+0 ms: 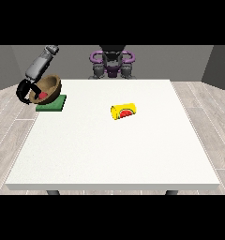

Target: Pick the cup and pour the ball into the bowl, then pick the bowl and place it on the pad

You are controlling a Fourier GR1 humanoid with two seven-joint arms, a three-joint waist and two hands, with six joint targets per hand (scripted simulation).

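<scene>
At the view's left, the robot hand has its black fingers curled around the rim of the brown bowl, clamped on it. The bowl is tilted, held over the green pad at the bench's far left corner, with the red ball inside. The yellow cup lies on its side near the bench's middle, well apart from the pad.

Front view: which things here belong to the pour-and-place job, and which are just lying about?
Part of the job:
- brown bowl, tilted over the pad, held by the hand at the view's left
- red ball inside the bowl
- green pad
- yellow cup, lying on its side

Not part of it:
- nothing besides the white table
</scene>
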